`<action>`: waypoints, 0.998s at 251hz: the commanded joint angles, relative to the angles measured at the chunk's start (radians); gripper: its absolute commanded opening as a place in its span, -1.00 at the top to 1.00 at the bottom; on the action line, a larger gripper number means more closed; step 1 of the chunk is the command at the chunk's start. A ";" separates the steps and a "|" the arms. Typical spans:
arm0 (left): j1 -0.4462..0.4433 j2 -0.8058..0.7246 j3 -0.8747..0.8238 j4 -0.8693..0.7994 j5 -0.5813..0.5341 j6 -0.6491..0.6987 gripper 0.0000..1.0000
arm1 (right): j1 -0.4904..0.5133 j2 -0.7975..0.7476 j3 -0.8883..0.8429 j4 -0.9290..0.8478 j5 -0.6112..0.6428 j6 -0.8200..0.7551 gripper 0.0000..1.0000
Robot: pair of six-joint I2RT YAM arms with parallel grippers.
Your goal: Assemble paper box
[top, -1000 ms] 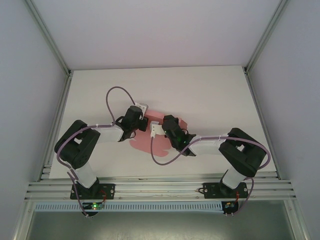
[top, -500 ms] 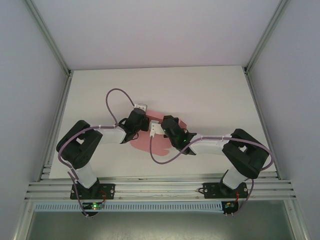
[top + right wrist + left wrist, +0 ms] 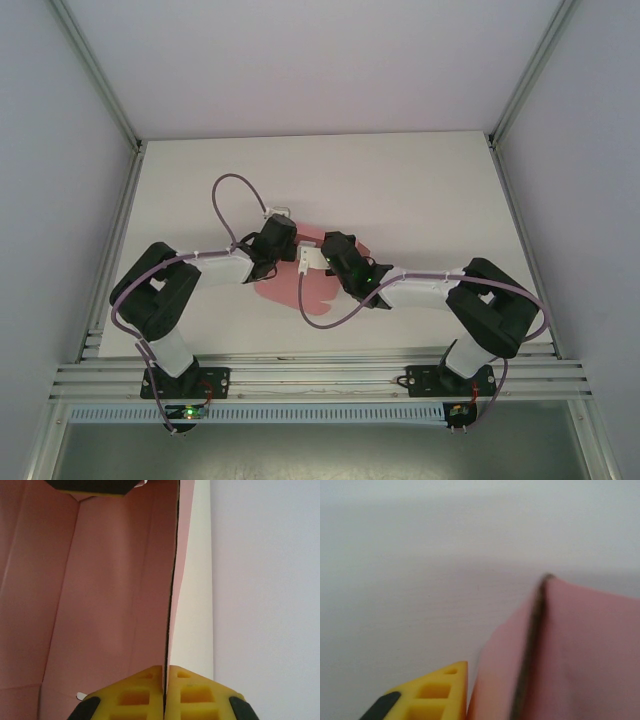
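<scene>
Roughly central on the white table (image 3: 420,180), between pale grey walls (image 3: 60,150), lies the pink paper box (image 3: 300,288). The right gripper (image 3: 164,692), at its three o'clock, clamps an upright flap. The left gripper (image 3: 284,240) sits at ten o'clock, too blurred to tell how its jaws stand.

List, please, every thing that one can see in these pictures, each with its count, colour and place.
paper box: one, pink, partly folded, on the table between the two grippers
table: one, white, under the box and the arms
frame rails: several, silver, along the table's near edge
cables: two, purple, one looped at each arm
arms: two, black and white, bases at the near edge
left gripper: one, yellow finger, beside a raised pink panel
right gripper: one, yellow fingers, shut on an upright wall of the paper box
</scene>
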 commanded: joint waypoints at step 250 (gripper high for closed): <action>-0.023 -0.213 -0.080 -0.045 -0.005 0.044 1.00 | -0.068 -0.235 0.022 -0.150 -0.171 0.167 -0.27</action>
